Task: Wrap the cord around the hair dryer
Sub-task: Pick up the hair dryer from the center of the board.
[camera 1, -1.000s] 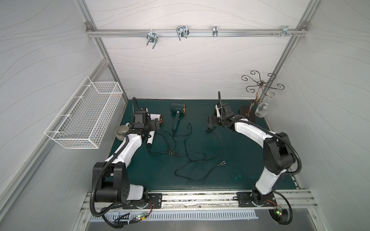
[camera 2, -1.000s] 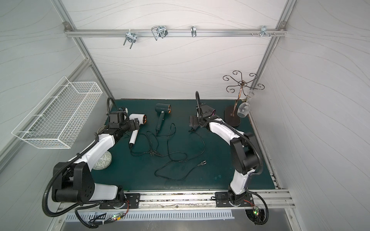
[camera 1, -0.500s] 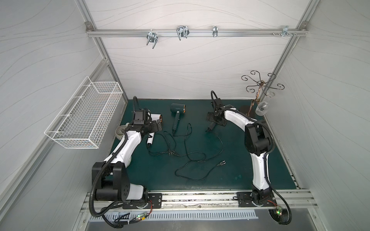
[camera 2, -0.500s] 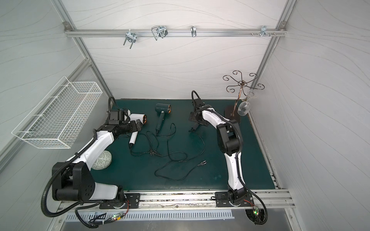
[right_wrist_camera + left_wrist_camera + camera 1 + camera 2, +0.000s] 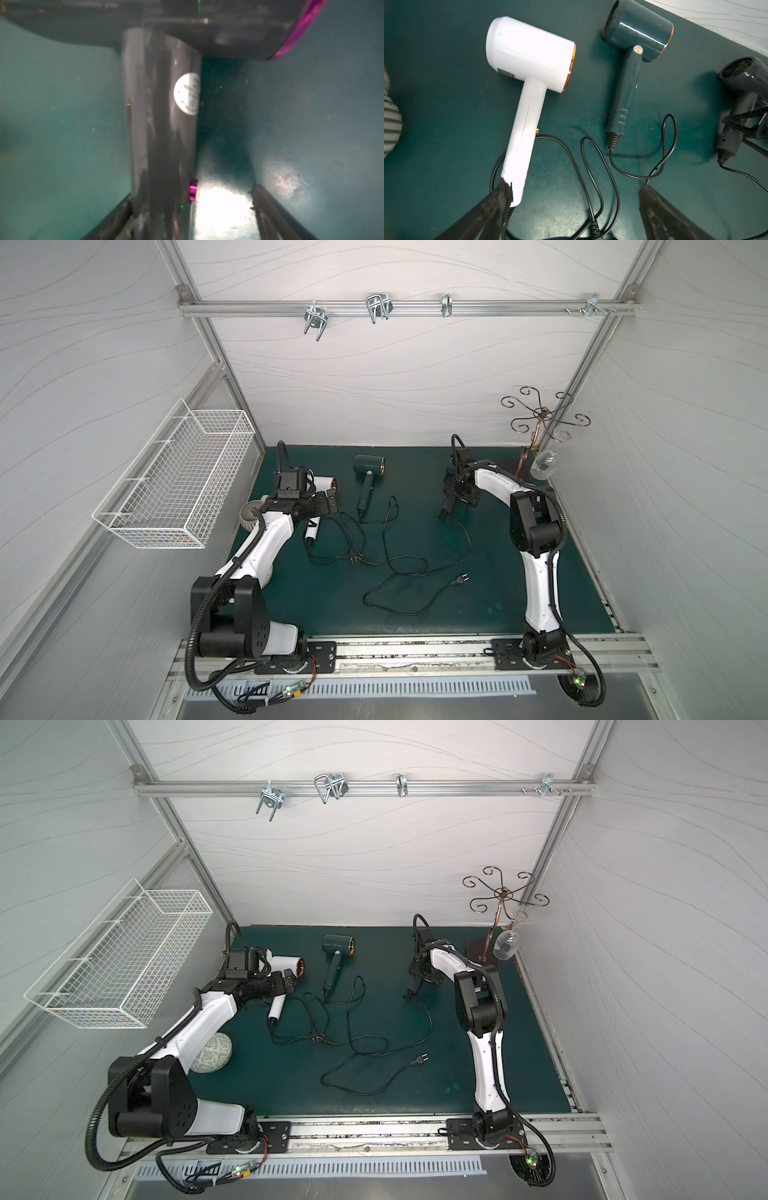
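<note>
Three hair dryers lie on the green mat. The white one (image 5: 322,483) (image 5: 529,62) is at the left, a dark green one (image 5: 368,477) (image 5: 633,52) in the middle, a black one (image 5: 446,506) (image 5: 160,124) at the right. Their black cords (image 5: 415,568) (image 5: 593,176) lie loose and tangled in front, one plug (image 5: 459,580) lying free. My left gripper (image 5: 328,506) (image 5: 575,188) is open above the white dryer's handle end and the cords. My right gripper (image 5: 457,493) (image 5: 192,195) is open astride the black dryer's handle, one finger against it and the other apart.
A white wire basket (image 5: 178,485) hangs on the left wall. A patterned round object (image 5: 212,1052) lies under my left arm. A metal stand (image 5: 540,423) with a hanging wine glass (image 5: 544,466) occupies the back right corner. Hooks hang from the overhead rail (image 5: 374,306).
My right arm folded its elbow up and brought its gripper down over the black dryer's handle, and its jaws have narrowed a little. The left gripper shifted slightly by the white dryer.
</note>
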`<move>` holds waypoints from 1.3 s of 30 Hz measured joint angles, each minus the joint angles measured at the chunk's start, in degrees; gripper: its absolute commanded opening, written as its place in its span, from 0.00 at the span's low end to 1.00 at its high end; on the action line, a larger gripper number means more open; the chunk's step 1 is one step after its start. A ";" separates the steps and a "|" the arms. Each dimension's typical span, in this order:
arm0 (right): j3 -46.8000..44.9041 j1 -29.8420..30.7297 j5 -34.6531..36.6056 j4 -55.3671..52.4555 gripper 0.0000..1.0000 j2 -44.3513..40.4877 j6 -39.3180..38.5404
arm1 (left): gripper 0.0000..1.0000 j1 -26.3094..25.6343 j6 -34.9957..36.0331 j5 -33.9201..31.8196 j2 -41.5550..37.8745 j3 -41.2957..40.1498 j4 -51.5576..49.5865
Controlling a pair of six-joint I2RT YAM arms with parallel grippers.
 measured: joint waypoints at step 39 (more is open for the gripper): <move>-8.83 -1.27 -11.63 5.35 0.00 -6.08 -24.28 | 0.98 -0.02 -1.99 5.75 3.56 4.15 -3.50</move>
